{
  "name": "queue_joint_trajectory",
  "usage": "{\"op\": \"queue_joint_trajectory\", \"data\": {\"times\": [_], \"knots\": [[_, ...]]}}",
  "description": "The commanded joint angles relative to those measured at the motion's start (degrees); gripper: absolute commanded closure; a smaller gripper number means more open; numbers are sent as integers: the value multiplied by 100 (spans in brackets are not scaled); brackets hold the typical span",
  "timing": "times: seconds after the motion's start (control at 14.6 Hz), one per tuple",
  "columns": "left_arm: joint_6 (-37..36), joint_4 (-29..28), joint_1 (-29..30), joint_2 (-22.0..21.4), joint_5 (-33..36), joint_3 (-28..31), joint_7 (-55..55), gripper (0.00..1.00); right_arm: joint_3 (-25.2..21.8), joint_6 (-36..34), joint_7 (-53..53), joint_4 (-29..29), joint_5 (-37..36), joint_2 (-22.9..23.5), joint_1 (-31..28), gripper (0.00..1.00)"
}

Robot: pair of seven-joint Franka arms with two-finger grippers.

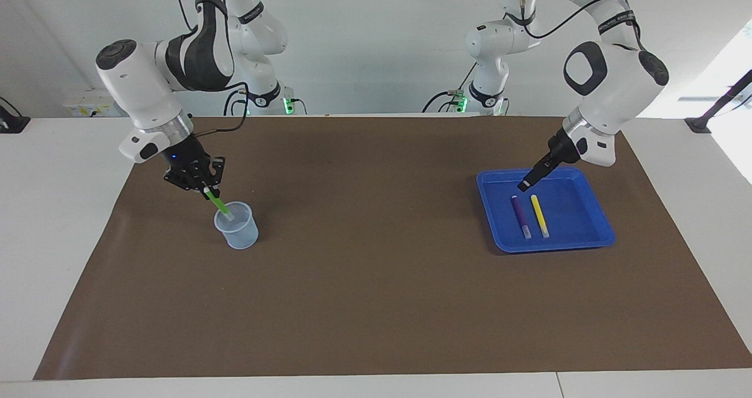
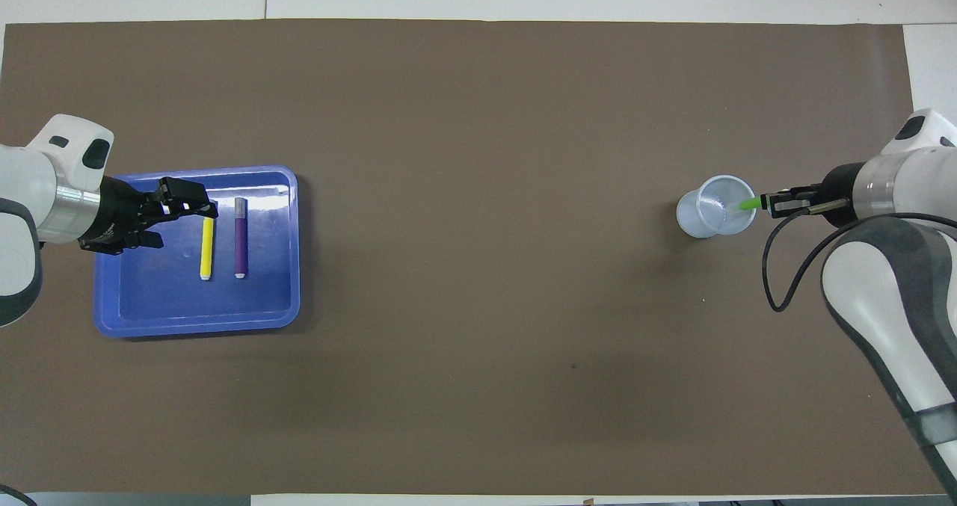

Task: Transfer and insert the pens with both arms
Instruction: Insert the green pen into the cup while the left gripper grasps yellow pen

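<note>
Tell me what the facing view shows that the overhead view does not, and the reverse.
Only the facing view shows both arms' bases and upper links, and the green pen slanting down into the cup. Both views show the cup's open mouth from above. Both show the right pincer shut on the green pen over the cup, and the left pincer above the blue tray holding the yellow pen and purple pen.

The right claw [image 1: 207,190] gripped the green pen [image 1: 221,204], tilted, with its lower end inside the clear cup [image 1: 237,228] on the brown surface [image 1: 376,280]. The left claw [image 1: 524,185] hung over the blue tray [image 1: 599,233], well above the purple pen [image 1: 520,216] and yellow pen [image 1: 539,215] lying side by side.
</note>
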Motion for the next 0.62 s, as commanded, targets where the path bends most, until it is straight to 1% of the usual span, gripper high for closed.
{"op": "queue_joint_trajectory", "data": {"times": [0.0,0.27,0.41,0.55], "knots": [[454,-89,110,386,597,-43,1147,0,84,175,-117,-82,-235,39,-128,100],[1106,-142,207,949,1353,-43,1870,0,84,272,-100,-82,-438,197,-128,100],[1352,-143,216,1160,1373,-43,1888,3,84,299,-91,-82,-473,267,-128,100],[1485,-169,234,1319,1381,-43,1897,10,84,307,-73,-82,-622,303,-119,100]]}}
